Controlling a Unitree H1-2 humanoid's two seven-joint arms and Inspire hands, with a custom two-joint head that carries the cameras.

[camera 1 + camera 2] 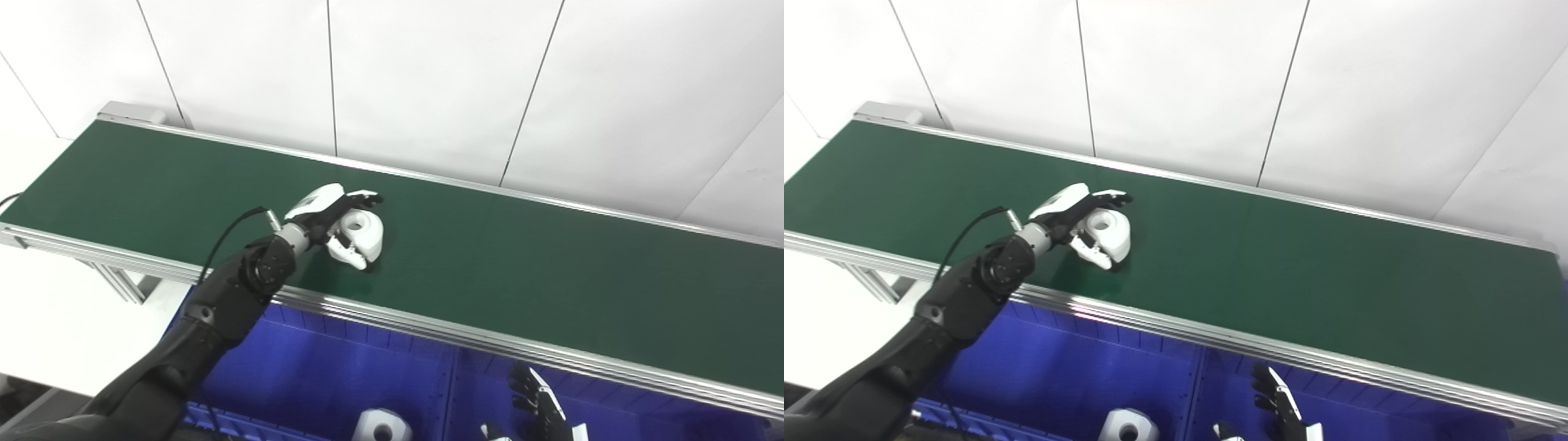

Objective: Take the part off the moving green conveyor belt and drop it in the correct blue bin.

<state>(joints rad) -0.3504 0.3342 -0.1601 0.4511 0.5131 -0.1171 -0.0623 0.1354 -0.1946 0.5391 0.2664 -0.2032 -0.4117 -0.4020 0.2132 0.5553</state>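
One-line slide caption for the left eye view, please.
Left robot hand wraps a white cylindrical plastic part on the green conveyor belt; another white part lies in the blue bin below.

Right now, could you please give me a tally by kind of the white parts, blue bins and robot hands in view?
White parts: 2, one on the belt in the left hand's fingers, one in the left bin.
Blue bins: 2, left bin and right bin.
Hands: 2, left hand and right hand.
Total: 6.

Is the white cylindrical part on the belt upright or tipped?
Upright: the white cylindrical part shows its round hole facing up, with the left hand curled around it.
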